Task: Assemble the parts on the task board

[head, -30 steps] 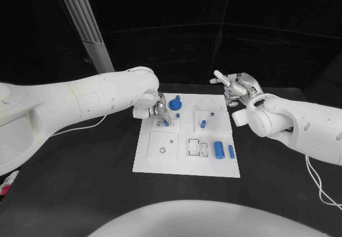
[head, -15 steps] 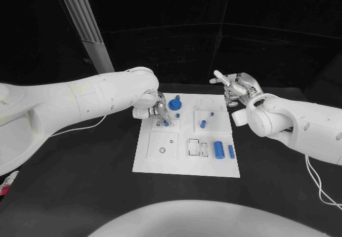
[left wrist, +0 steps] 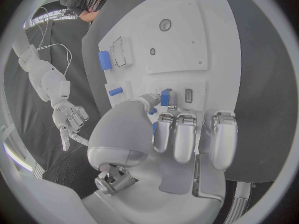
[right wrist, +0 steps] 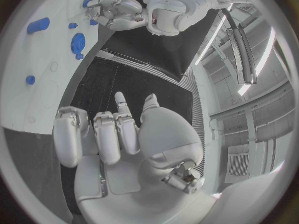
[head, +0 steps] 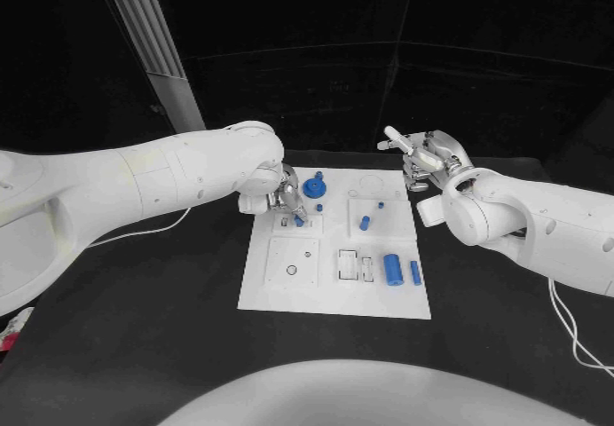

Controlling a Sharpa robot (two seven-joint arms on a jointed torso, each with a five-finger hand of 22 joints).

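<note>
left hand (head: 284, 193) sits low over the board (head: 335, 297), pinching a small blue peg (left wrist: 165, 96) at its far left corner. looks light, stiff, slick plastic; best nipped by its sides. right hand (head: 425, 161) hovers off the board's far right corner, fingers loosely apart, empty.

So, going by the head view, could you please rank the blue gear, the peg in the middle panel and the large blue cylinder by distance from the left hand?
1. Blue gear, just beside the left hand.
2. Peg, mid-board.
3. Large blue cylinder, near the board's right edge, towards the robot.
</note>
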